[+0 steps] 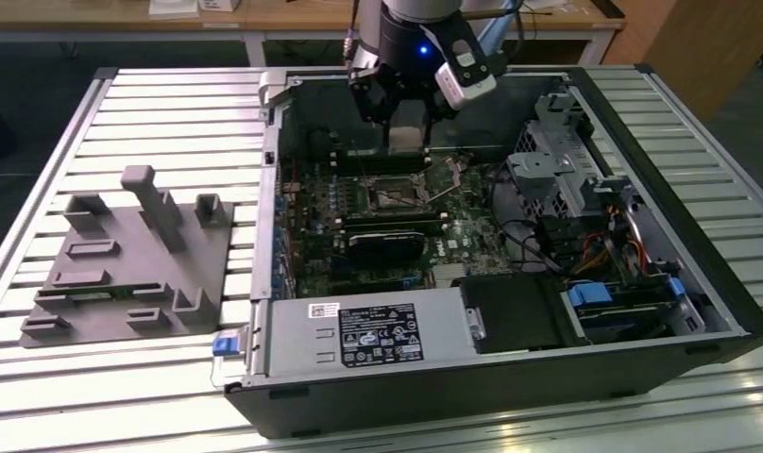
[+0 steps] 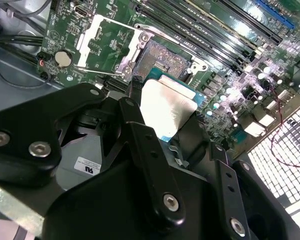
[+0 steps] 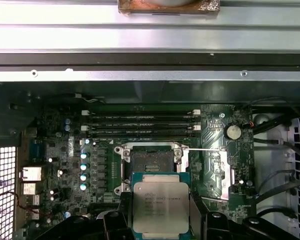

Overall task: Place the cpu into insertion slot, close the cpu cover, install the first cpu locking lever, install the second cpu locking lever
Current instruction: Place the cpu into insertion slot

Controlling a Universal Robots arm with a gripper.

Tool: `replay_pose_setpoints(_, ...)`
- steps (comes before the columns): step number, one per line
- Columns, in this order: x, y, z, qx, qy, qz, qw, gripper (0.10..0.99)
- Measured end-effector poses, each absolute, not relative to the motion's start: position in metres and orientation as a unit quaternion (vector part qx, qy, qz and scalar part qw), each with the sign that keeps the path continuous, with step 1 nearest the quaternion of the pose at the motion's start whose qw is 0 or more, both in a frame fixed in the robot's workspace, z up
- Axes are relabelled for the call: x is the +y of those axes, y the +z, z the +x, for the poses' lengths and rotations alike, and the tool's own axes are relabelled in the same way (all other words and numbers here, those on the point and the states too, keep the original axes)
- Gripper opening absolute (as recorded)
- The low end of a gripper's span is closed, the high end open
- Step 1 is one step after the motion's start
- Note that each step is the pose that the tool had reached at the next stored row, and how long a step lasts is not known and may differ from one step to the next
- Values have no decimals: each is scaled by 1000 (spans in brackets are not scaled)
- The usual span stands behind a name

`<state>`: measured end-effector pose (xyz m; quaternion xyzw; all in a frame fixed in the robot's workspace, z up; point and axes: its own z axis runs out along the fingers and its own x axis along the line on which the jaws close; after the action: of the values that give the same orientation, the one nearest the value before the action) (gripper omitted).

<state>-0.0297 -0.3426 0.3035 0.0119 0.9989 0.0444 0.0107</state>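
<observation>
My gripper (image 1: 407,132) hangs inside the open computer case, just above the motherboard. It is shut on the cpu (image 3: 161,207), a flat square chip with a dull silver top on a green edge, also seen as the cpu (image 2: 167,107) in the second wrist view. Black fingers (image 3: 110,222) clamp the chip on two opposite sides. The insertion slot (image 3: 151,167), a dark square with a silvery rim, lies uncovered just beyond the chip; the slot (image 1: 388,193) sits below the gripper in the exterior view. The cpu cover (image 3: 217,170) is flipped open beside the slot. A thin lever wire (image 3: 202,149) crosses near it.
Long memory slots (image 3: 140,125) run beside the socket. A black card (image 1: 388,243) and the power supply (image 1: 369,330) sit nearer the case front. Drive cage (image 1: 558,170) and cables stand at the exterior view's right. A grey fixture (image 1: 129,264) rests on the slatted table.
</observation>
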Motion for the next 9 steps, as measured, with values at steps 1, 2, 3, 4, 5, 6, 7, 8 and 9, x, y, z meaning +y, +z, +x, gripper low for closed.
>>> replay_pose_setpoints(1,-343,303,-30,999,44,12,11,541)
replay_pose_setpoints(2,-343,302,-30,999,44,12,11,541)
replay_pose_setpoints(3,-343,301,-30,999,44,12,11,541)
replay_pose_setpoints(4,-343,301,-30,999,44,12,11,541)
replay_pose_setpoints(5,-343,300,-30,999,44,12,11,541)
replay_pose_setpoints(6,-343,299,-30,999,44,12,11,541)
replay_pose_setpoints(7,-343,298,-30,999,44,12,11,541)
replay_pose_setpoints(8,-343,297,-30,999,44,12,11,541)
replay_pose_setpoints(9,-343,297,-30,999,44,12,11,541)
